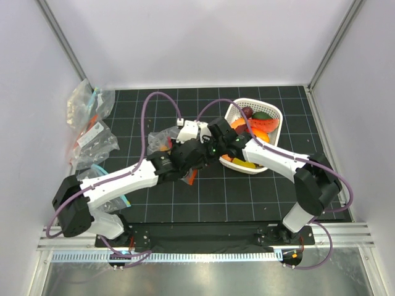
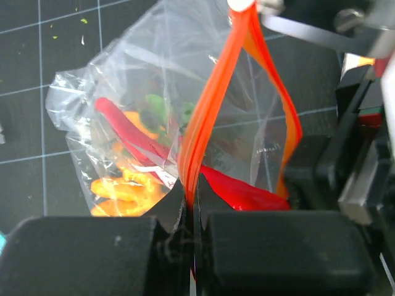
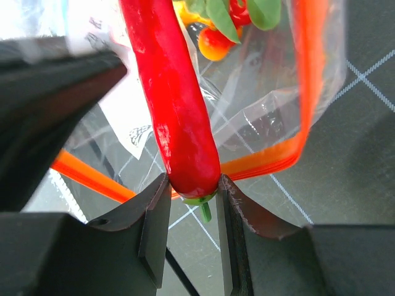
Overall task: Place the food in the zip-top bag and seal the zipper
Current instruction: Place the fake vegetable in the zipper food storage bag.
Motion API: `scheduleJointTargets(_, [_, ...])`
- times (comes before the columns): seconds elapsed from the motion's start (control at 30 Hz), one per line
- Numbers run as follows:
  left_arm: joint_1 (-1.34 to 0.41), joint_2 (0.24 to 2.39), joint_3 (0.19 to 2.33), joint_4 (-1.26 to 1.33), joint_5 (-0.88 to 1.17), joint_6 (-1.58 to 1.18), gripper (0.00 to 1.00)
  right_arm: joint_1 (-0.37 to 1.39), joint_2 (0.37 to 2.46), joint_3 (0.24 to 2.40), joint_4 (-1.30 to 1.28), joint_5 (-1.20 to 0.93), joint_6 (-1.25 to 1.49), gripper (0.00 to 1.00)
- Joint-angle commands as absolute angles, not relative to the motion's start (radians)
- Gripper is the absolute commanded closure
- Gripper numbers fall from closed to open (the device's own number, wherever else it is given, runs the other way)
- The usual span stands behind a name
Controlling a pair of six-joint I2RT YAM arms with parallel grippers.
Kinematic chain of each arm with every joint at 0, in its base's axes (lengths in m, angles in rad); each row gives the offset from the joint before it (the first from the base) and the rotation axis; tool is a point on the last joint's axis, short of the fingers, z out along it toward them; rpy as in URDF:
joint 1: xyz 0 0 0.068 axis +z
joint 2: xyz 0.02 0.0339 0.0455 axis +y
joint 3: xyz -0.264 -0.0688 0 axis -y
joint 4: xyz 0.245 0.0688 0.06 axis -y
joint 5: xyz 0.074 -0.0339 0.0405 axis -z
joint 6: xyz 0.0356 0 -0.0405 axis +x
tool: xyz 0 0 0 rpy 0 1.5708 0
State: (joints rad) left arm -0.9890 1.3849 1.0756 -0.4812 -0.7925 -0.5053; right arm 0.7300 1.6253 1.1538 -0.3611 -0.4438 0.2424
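The clear zip-top bag (image 2: pixel 117 111) is held up above the black mat and holds a red chili, orange pieces (image 2: pixel 123 191) and green bits. My left gripper (image 2: pixel 192 206) is shut on the bag's red-orange zipper strip (image 2: pixel 216 86) and holds the mouth open. My right gripper (image 3: pixel 192 188) is shut on the stem end of the same red chili (image 3: pixel 173 105), whose tip points into the bag mouth. That chili also shows in the left wrist view (image 2: pixel 247 192). In the top view both grippers, left (image 1: pixel 192 165) and right (image 1: pixel 207 139), meet at the bag (image 1: pixel 162 139).
A white lattice basket (image 1: pixel 274 114) with more toy foods stands right of the grippers. Clear bags with teal marks (image 1: pixel 86 114) lie at the left wall. White walls enclose the mat on three sides.
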Motion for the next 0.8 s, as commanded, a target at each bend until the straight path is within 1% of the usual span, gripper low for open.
scheduleJointTargets(0.0, [-1.012,1.442,1.175,-0.529,-0.856,-0.492,1.0,0.732,1.571,1.178,-0.339,-0.425,0.244,0.77])
scheduleJointTargets(0.13, [-1.014,1.456,1.183,-0.528,-0.744,-0.511,1.0,0.732,1.536,1.154,-0.302,-0.394,0.256,0.77])
scheduleJointTargets(0.27, [-1.012,1.428,1.155,-0.467,-0.652,-0.508,1.0,0.732,1.525,1.14,-0.275,-0.374,0.284,0.76])
scheduleJointTargets(0.37, [-1.012,1.399,1.131,-0.431,-0.588,-0.509,1.0,0.732,1.52,1.123,-0.246,-0.353,0.298,0.74])
scheduleJointTargets(0.57, [-0.999,1.298,1.06,-0.362,-0.542,-0.512,1.0,0.732,1.523,1.108,-0.209,-0.345,0.321,0.67])
scheduleJointTargets(0.6, [-0.994,1.284,1.049,-0.353,-0.538,-0.514,1.0,0.732,1.523,1.104,-0.209,-0.356,0.319,0.57])
scheduleJointTargets(0.7, [-0.96,1.244,1.019,-0.328,-0.517,-0.532,0.99,0.732,1.513,1.097,-0.192,-0.354,0.316,0.34])
scheduleJointTargets(0.77, [-0.927,1.235,1.015,-0.342,-0.494,-0.552,0.99,0.73,1.503,1.091,-0.19,-0.354,0.314,0.3])
